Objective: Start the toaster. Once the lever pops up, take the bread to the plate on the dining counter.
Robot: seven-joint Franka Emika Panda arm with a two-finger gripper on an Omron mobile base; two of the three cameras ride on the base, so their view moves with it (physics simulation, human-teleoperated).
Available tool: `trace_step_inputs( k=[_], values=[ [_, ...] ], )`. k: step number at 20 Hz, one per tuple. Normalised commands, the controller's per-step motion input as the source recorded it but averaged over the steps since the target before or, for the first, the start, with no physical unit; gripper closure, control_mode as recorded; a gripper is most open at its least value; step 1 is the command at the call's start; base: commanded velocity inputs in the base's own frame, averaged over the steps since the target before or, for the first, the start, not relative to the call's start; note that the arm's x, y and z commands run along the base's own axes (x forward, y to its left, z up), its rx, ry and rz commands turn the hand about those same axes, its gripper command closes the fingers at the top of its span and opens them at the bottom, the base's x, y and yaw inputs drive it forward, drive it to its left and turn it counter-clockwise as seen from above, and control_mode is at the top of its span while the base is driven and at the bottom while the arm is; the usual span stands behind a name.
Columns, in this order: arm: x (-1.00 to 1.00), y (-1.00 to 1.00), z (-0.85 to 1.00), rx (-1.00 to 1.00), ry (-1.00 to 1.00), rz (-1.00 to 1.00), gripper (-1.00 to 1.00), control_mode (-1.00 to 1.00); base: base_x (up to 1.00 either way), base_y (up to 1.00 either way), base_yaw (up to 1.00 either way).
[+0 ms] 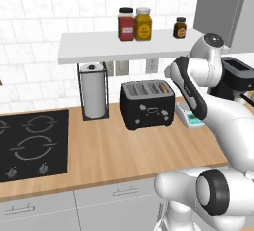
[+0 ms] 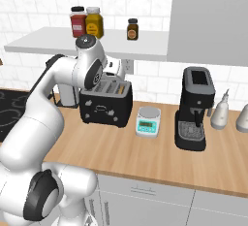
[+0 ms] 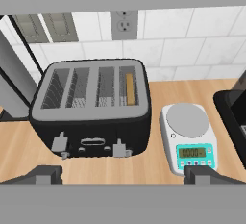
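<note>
In the toaster (image 3: 91,110) — bread (image 3: 129,89), rightmost slot.

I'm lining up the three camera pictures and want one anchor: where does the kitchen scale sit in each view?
Left base view: the kitchen scale shows at centre right, partly behind the arm, just right of the toaster.
Right base view: at the centre, between the toaster and the coffee machine.
Hand view: at lower right, beside the toaster.
Shared landmark: the toaster, always next to it.
</note>
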Motion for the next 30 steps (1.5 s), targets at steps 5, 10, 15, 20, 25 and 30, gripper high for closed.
trace_step_inputs(
  k=[5, 10, 15, 20, 25, 30],
  values=[
    [0.0, 0.0, 0.0, 0.0, 0.0, 0.0, -1.0, -1.0, 0.0, 0.0, 0.0],
    [0.0, 0.0, 0.0, 0.0, 0.0, 0.0, -1.0, -1.0, 0.0, 0.0, 0.0],
    [0.0, 0.0, 0.0, 0.0, 0.0, 0.0, -1.0, -1.0, 0.0, 0.0, 0.0],
    [0.0, 0.0, 0.0, 0.0, 0.0, 0.0, -1.0, -1.0, 0.0, 0.0, 0.0],
    [0.0, 0.0, 0.0, 0.0, 0.0, 0.0, -1.0, -1.0, 0.0, 0.0, 0.0],
    [0.0, 0.0, 0.0, 0.0, 0.0, 0.0, -1.0, -1.0, 0.0, 0.0, 0.0]
  ],
)
